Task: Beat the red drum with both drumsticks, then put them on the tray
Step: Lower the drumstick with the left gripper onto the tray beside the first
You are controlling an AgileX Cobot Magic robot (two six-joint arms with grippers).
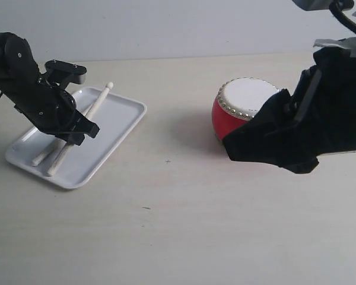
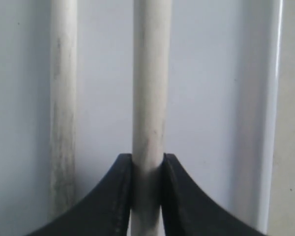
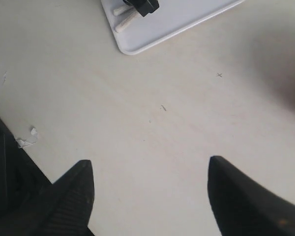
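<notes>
Left claw (image 2: 147,164) we see pinched on one drumstick (image 2: 151,73), arm slanted low over the tray (image 1: 121,116); right claw (image 3: 150,189) wide open, empty, above the table (image 1: 178,225) by the red drum (image 1: 225,116).

Two pale wooden drumsticks (image 2: 151,73) (image 2: 64,98), one white rectangular tray (image 1: 121,119), one red drum (image 1: 228,122) with silver studs, and two black grippers, the left gripper (image 2: 147,164) and the right gripper (image 3: 150,169), share one light tabletop (image 1: 178,225).
</notes>
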